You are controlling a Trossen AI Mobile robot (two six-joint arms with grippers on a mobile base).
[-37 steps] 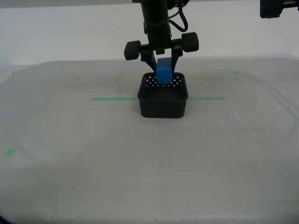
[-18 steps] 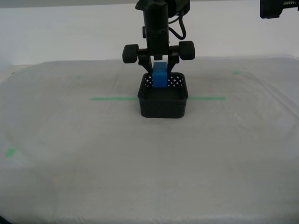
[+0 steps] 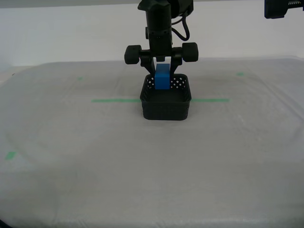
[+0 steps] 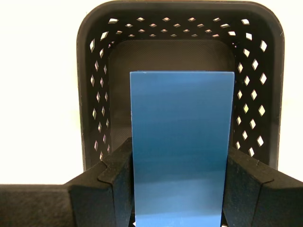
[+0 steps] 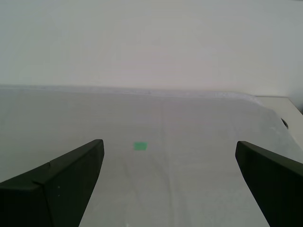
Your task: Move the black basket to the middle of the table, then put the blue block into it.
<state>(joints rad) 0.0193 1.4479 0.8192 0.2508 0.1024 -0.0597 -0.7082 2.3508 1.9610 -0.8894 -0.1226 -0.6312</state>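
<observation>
My second gripper (image 4: 177, 189), matte black with blocky angular fingers (image 4: 116, 184), clamped on the small solid bright blue cuboid block (image 4: 182, 146), one pad pressed to each of its long flat sides. Block smooth, plain-faced, upright, poised over the open mouth of the small square black plastic basket (image 4: 265, 71), its lower part seemingly dipping below the rim; whether touching the basket floor, cannot tell. Basket rounded at the corners, walls pierced all round with rows of small holes, floor dark and plain. Same basket (image 3: 166, 107) standing on the wide flat table (image 3: 95, 166) covered in whitish translucent sheeting, astride a thin green tape line (image 3: 114, 100) running out from either side of it, block (image 3: 162, 79) and second gripper (image 3: 161, 71) directly above it. My first gripper (image 5: 169, 184) spread wide apart, holding nothing, dark wedge-shaped fingers (image 5: 66, 175) above bare sheeting, a small green tape square (image 5: 140, 146) on the sheeting between them, no basket in its view.
</observation>
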